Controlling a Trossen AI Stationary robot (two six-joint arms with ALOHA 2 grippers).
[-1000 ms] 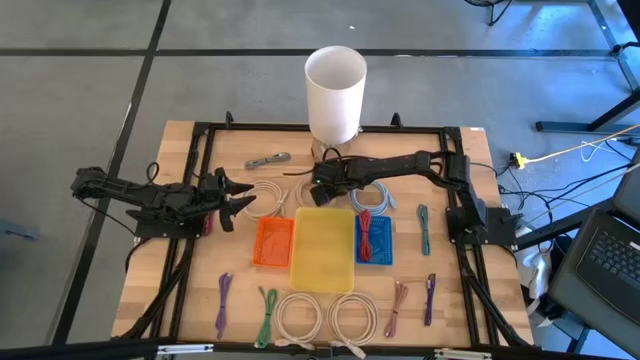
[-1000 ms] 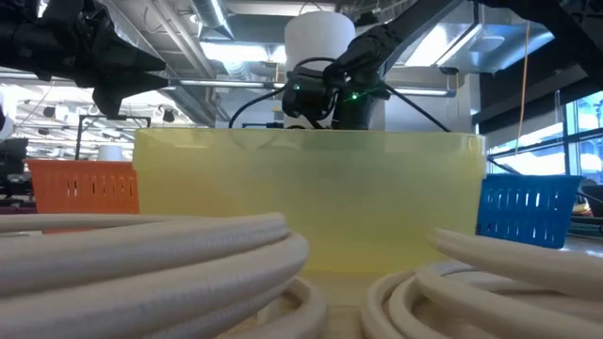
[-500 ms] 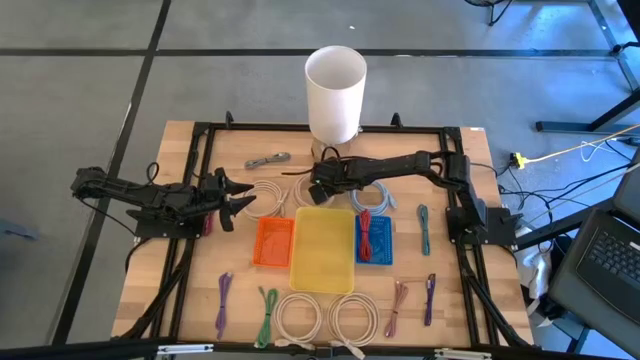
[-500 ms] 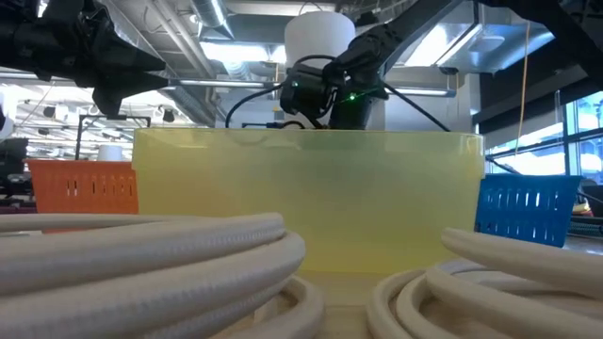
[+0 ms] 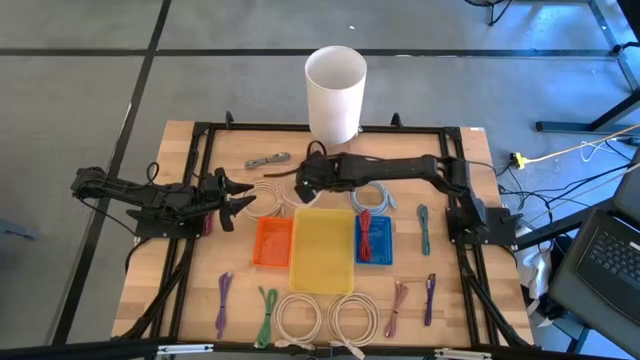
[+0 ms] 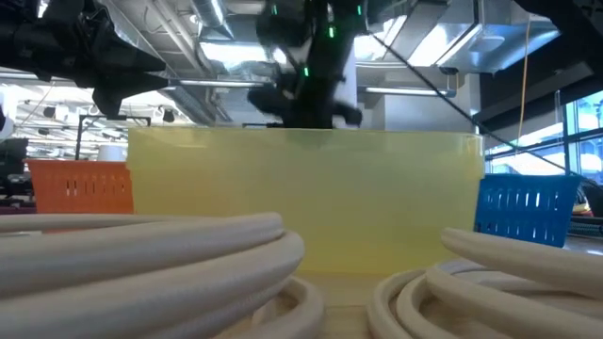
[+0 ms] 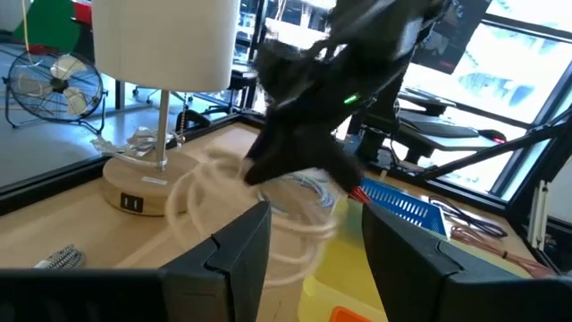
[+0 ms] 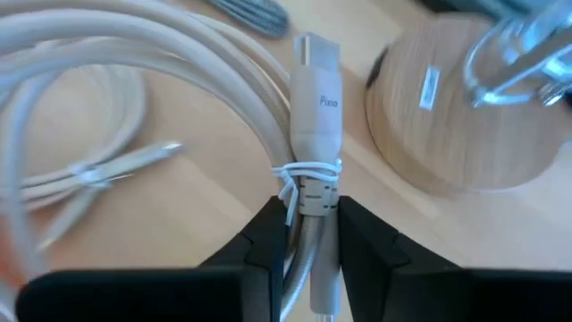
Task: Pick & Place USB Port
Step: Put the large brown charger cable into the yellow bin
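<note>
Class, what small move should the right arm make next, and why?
Probably lift a little more: the right end effector is shut on the white cable just behind its plug, and the coil hangs clear of the table beside the lamp base.

A white lamp shade (image 5: 335,92) stands at the upper middle of the wooden worktop (image 5: 180,150). Lower down, near centre, an orange basket (image 5: 273,242), yellow bin (image 5: 322,250) and blue basket (image 5: 376,240) sit side by side.
</note>
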